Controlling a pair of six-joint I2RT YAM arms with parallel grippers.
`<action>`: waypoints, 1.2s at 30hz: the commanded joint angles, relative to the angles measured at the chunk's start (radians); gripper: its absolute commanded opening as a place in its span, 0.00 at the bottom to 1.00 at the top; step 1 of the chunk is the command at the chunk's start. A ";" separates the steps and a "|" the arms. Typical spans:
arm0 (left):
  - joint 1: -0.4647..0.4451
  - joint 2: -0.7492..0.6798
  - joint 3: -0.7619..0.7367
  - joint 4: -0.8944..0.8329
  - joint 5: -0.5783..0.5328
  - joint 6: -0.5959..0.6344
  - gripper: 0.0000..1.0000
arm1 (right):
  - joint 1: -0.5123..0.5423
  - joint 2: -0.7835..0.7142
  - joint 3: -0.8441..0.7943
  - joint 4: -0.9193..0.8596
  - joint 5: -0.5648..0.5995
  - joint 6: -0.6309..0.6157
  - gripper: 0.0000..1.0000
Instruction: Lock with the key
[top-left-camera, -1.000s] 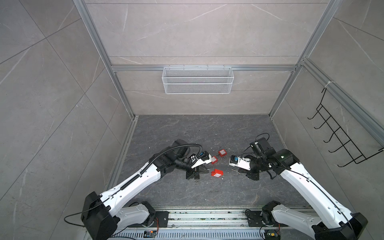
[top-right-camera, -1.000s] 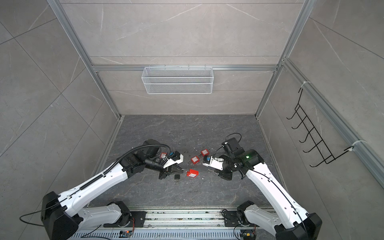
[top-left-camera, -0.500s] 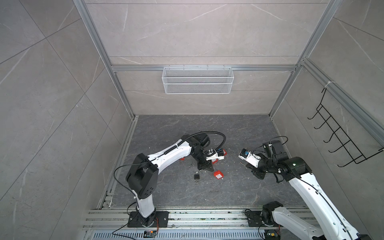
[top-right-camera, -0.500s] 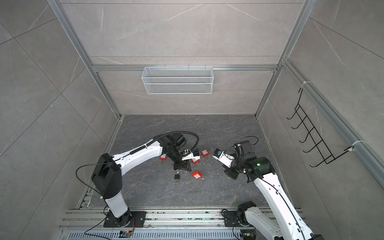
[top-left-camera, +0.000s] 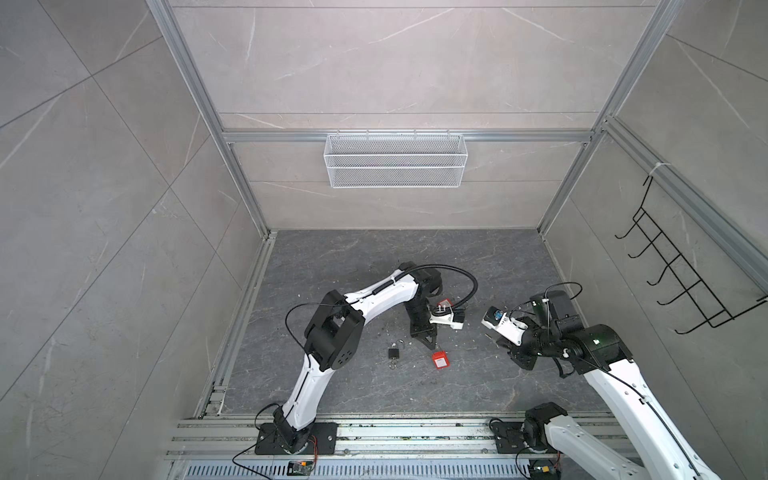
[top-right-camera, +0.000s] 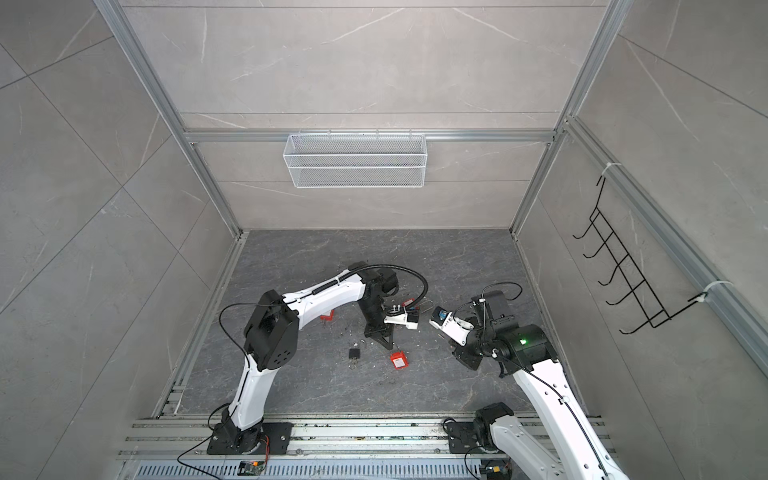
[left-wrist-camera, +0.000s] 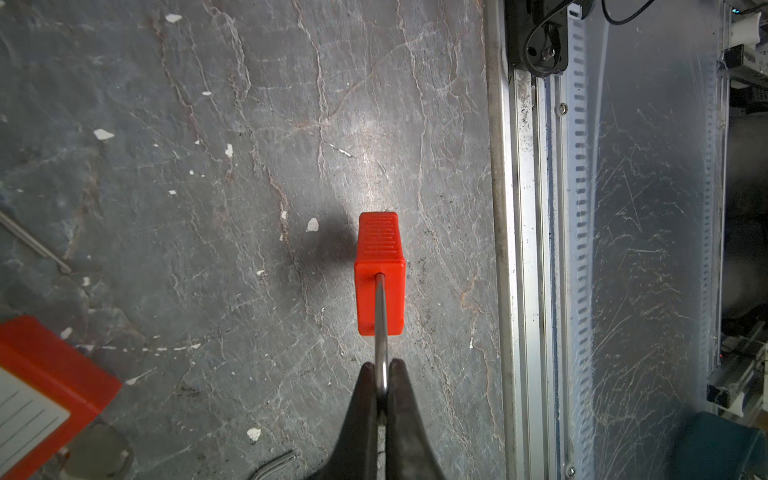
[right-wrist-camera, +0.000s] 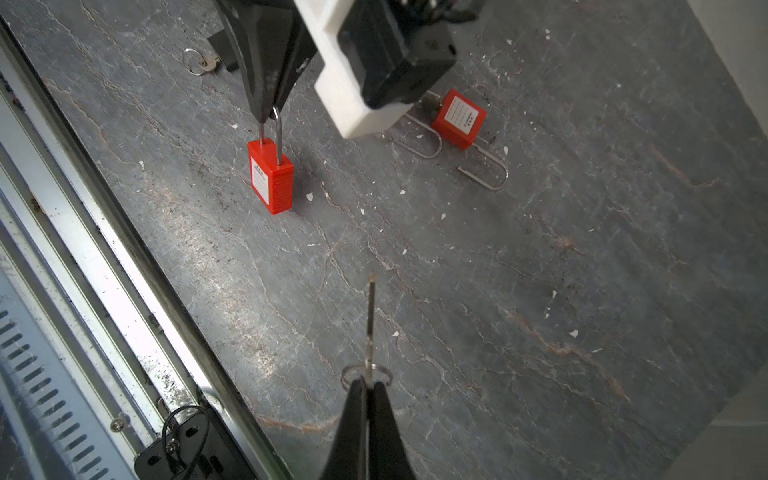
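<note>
nearest, right wrist view: right gripper (right-wrist-camera: 369, 384) pinched tight on the key (right-wrist-camera: 370, 320) at its ring end, blade pointing out, free. further on: red padlock (right-wrist-camera: 270, 178) hangs upright by its shackle (right-wrist-camera: 277, 133) from the clamped left gripper (right-wrist-camera: 267, 115), low over the slate floor (right-wrist-camera: 498, 291); floor contact unclear. in a top view, lower centre of frame. keyway hidden, probably in the base. advice: tip the base toward the key, line blade with slot, enter slow and straight; lock may swing. beyond: spare red padlock (right-wrist-camera: 458, 118), ignore.
</note>
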 joint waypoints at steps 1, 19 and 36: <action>-0.016 0.044 0.077 -0.119 -0.029 0.063 0.00 | -0.004 0.008 -0.009 -0.010 -0.022 0.031 0.00; -0.023 0.181 0.191 0.005 -0.112 -0.023 0.28 | -0.006 -0.030 -0.057 0.102 0.046 0.099 0.00; 0.115 -0.304 -0.255 0.605 -0.063 -0.300 0.35 | -0.004 0.037 0.090 0.089 -0.081 0.397 0.00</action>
